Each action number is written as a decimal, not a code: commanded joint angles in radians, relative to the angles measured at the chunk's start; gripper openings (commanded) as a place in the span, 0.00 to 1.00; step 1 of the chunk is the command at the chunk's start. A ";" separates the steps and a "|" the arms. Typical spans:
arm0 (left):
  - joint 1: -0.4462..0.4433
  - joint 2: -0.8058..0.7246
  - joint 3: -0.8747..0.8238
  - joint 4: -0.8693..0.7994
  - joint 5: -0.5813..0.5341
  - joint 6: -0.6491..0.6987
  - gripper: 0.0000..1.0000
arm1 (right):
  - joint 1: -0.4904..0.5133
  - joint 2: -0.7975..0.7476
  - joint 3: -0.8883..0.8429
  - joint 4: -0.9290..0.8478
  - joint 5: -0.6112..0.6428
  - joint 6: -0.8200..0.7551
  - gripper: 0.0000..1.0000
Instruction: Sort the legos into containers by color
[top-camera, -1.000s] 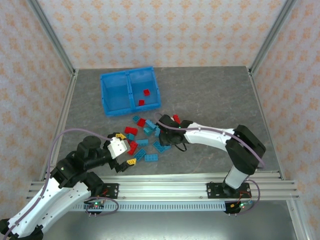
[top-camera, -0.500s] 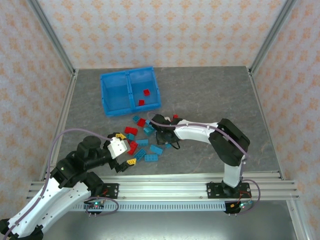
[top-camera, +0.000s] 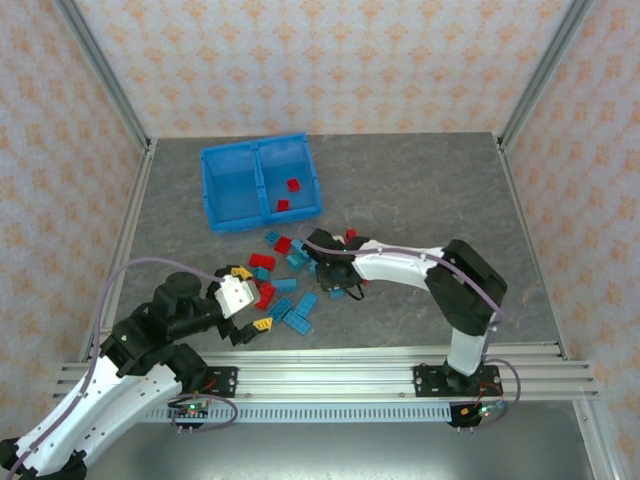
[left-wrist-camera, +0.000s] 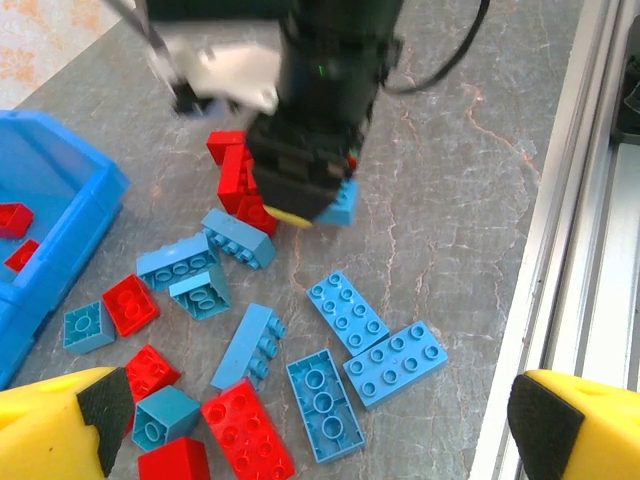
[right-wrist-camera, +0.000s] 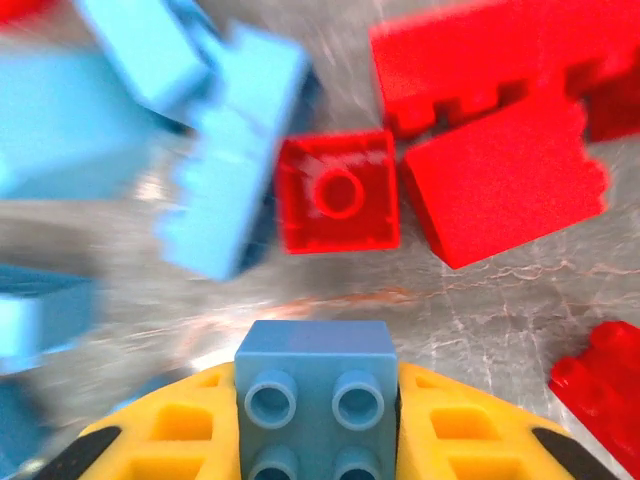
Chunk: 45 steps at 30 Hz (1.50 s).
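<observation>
Right wrist view: right end effector (right-wrist-camera: 315, 420) clenched on a light blue lego (right-wrist-camera: 313, 375), low over the pile (top-camera: 275, 285); left end effector (top-camera: 250, 297) hangs released. The bin (top-camera: 212, 218) lies at 11 o'clock. If the pinch is shallow, the lego may slip in transit, or land among the reds (top-camera: 293, 184).

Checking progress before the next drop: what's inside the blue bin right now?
In the bin, two red legos lie apart in the right compartment; the left compartment looks bare. The near wall may cover a strip of floor behind it.
</observation>
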 joint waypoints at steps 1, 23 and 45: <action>0.004 -0.032 0.007 0.049 -0.037 -0.052 1.00 | 0.004 -0.131 0.103 0.047 -0.044 0.018 0.27; 0.268 -0.186 0.118 -0.036 -0.899 -0.434 1.00 | 0.035 1.007 1.597 -0.046 0.095 -0.175 0.27; 0.303 0.009 0.118 -0.040 -0.793 -0.441 1.00 | 0.049 0.388 1.100 -0.177 -0.046 -0.165 0.64</action>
